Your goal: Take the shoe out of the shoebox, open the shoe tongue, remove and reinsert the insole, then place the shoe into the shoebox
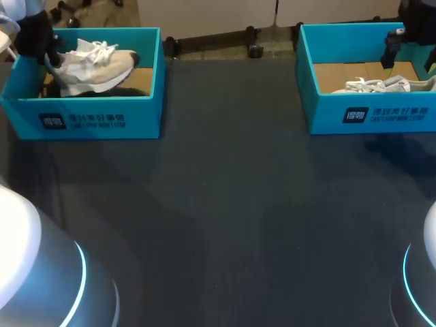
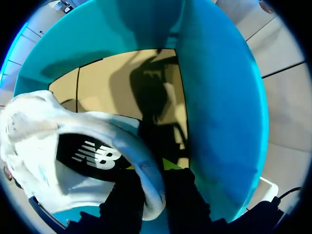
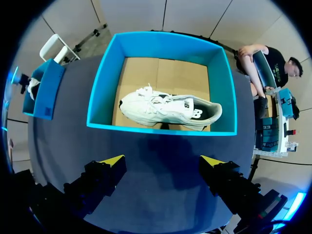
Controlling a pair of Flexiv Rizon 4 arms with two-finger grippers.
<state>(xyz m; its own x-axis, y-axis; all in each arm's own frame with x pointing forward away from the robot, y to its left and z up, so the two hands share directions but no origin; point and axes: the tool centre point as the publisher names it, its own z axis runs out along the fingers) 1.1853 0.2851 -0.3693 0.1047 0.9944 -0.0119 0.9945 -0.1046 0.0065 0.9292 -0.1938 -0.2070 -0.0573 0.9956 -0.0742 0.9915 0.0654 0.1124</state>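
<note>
On the dark tabletop (image 1: 231, 218), left box (image 1: 102, 119) and right box (image 1: 368, 116) stand well apart: the left shoe (image 1: 95, 65) tilted inside, heel collar clamped between the fingers of the left gripper (image 2: 148, 170); the right shoe (image 3: 168, 108) flat inside, right gripper (image 3: 162, 161) above, fingers apart. That thin hold could let the left shoe twist or snag the box wall, I judge; the matte tabletop between offers room to set it down.

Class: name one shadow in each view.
Left wrist view: a dark shadow of the left gripper lies on the cardboard floor of the left shoebox. Right wrist view: dim patches on the table between the right gripper and the right shoebox. Head view: a soft shadow on the table before the right shoebox.
</note>
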